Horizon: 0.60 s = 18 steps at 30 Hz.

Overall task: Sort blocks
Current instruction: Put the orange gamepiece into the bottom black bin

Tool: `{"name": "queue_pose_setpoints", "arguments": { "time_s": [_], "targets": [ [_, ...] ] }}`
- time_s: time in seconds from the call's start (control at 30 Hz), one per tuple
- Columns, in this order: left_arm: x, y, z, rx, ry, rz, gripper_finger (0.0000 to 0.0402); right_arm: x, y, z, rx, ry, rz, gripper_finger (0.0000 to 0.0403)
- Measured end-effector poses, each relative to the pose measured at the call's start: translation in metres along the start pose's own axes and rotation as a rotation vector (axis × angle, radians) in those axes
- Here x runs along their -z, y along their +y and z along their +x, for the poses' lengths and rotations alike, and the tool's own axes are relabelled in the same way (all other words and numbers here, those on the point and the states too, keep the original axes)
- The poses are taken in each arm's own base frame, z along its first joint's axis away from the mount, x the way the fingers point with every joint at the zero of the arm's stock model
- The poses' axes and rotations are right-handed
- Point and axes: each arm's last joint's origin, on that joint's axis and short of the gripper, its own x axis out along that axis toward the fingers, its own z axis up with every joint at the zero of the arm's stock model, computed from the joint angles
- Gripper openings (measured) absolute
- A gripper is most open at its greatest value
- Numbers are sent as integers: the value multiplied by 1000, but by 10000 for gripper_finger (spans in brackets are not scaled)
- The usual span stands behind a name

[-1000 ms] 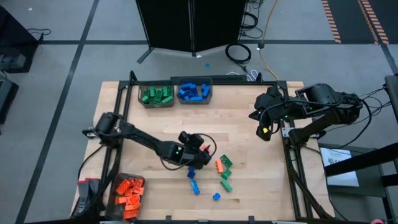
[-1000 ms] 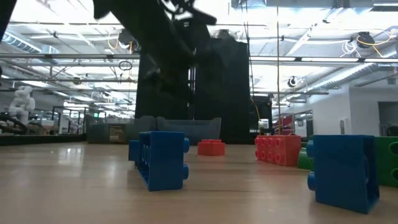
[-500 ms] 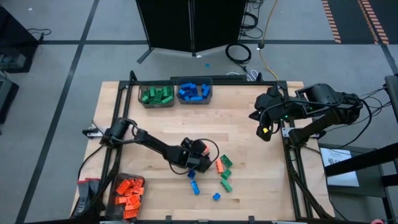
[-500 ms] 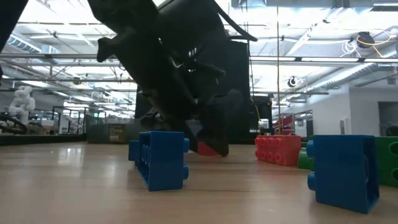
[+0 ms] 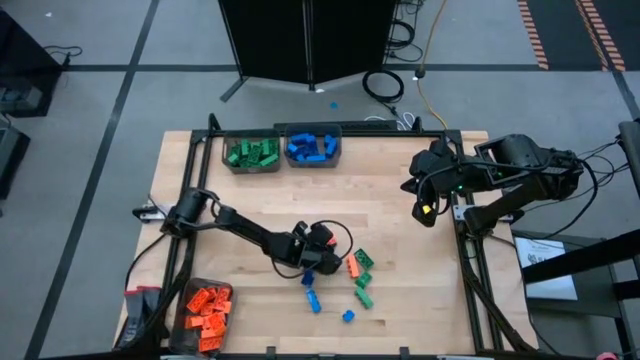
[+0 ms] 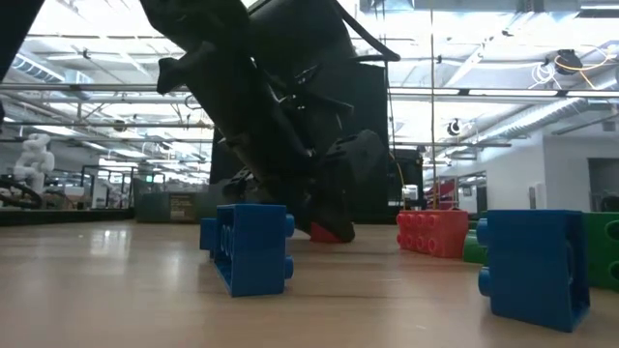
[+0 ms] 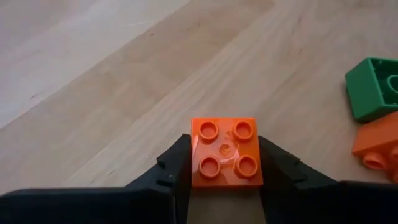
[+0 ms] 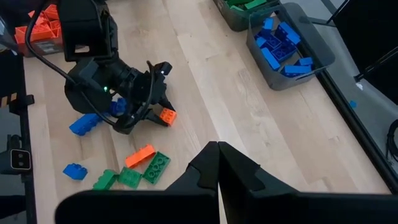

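left tool point(image 7: 225, 186) lowered to table, closed on orange block point(image 7: 225, 153)

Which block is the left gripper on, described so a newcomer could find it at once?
Start at the wooden table and find the loose cluster of blocks near its front middle. At the cluster's back edge the left gripper has its fingers on either side of a square orange block with four studs, resting on the wood. The other loose orange block is longer and lies among green ones.

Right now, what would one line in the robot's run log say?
left gripper: fingers closed on orange block, on table | right gripper: shut, idle at table's right edge | orange bin: front-left corner
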Motion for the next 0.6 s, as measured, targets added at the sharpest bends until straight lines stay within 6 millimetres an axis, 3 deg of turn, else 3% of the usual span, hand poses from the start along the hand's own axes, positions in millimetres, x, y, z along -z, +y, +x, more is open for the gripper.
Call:
{"name": "queue_pose_setpoints", "arguments": {
  "time_s": [0.17, 0.37, 0.6],
  "targets": [
    [-13, 3, -18, 28, 7, 23, 124, 0, 0, 0, 1, 1, 1, 0],
    [-46, 6, -56, 61, -82, 15, 124, 0, 0, 0, -1, -4, -13, 0],
    [-72, 27, -123, 76, -82, 95, 124, -1, 0, 0, 0, -10, -14, 0]
  ]
}}
